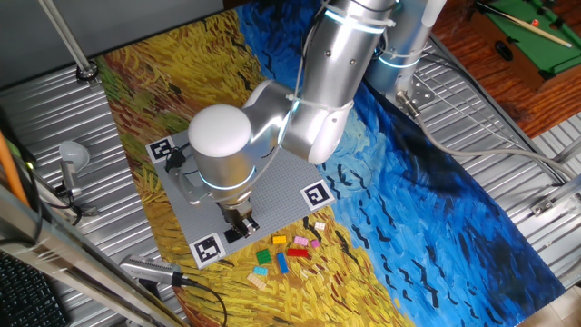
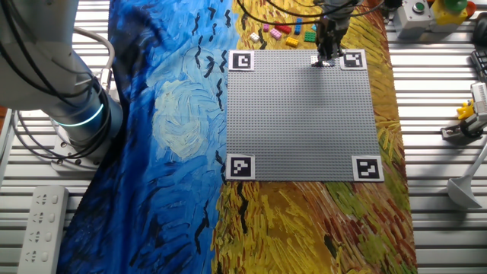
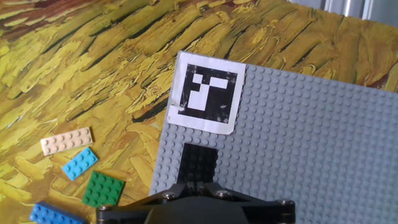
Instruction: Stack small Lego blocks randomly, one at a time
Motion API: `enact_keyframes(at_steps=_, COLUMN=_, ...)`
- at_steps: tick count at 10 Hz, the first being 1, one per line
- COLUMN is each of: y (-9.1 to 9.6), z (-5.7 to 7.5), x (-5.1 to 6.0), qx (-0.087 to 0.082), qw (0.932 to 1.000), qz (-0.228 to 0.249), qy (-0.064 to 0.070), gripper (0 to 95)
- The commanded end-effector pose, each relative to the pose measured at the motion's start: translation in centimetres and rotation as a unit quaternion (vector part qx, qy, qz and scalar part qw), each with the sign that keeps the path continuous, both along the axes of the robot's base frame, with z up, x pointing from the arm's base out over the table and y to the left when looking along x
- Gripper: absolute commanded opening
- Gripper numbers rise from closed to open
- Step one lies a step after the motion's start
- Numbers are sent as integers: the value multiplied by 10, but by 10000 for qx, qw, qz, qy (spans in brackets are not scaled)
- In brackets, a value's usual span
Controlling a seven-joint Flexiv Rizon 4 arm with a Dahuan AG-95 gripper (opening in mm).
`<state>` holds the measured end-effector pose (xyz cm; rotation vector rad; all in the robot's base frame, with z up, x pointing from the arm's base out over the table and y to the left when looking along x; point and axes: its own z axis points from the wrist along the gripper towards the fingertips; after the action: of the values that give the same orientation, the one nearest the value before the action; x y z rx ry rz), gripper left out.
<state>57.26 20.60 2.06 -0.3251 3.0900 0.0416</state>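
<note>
Single arm lowered over the near corner of the big grey studded baseplate (image 1: pixel 272 195), which lies on a painted yellow-and-blue cloth (image 1: pixel 436 209). Black two-finger gripper (image 1: pixel 241 224) sits just beside a black-and-white square marker tag (image 3: pixel 205 93). Flat black plastic Lego plate (image 3: pixel 198 163) lies on the baseplate studs, directly under the fingertips in the hand view; fingers appear drawn together above it, but whether they actually clamp it or merely touch it I cannot tell. Remaining small bricks lie loose on the cloth just off the baseplate edge: tan flat plate (image 3: pixel 67 140), light blue plate (image 3: pixel 80 163), green square plate (image 3: pixel 104 188), darker blue piece (image 3: pixel 56 214) at the frame edge. Yellow, red and pink bricks (image 1: pixel 295 245) cluster nearby.
</note>
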Motion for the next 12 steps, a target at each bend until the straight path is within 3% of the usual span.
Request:
enact_keyframes(at_steps=1, y=1, z=-1, x=5, qx=-3, qw=10000, qz=1, qy=-2, gripper=0)
enact_keyframes(at_steps=5, y=2, z=-9, x=5, qx=-6, qw=10000, qz=41, qy=-15, gripper=0)
enact_keyframes(at_steps=11, y=1, z=32, x=-4, qx=-17, qw=9997, qz=214, qy=146, gripper=0)
enact_keyframes(at_steps=12, y=1, z=33, x=-4, qx=-17, qw=9997, qz=216, qy=145, gripper=0)
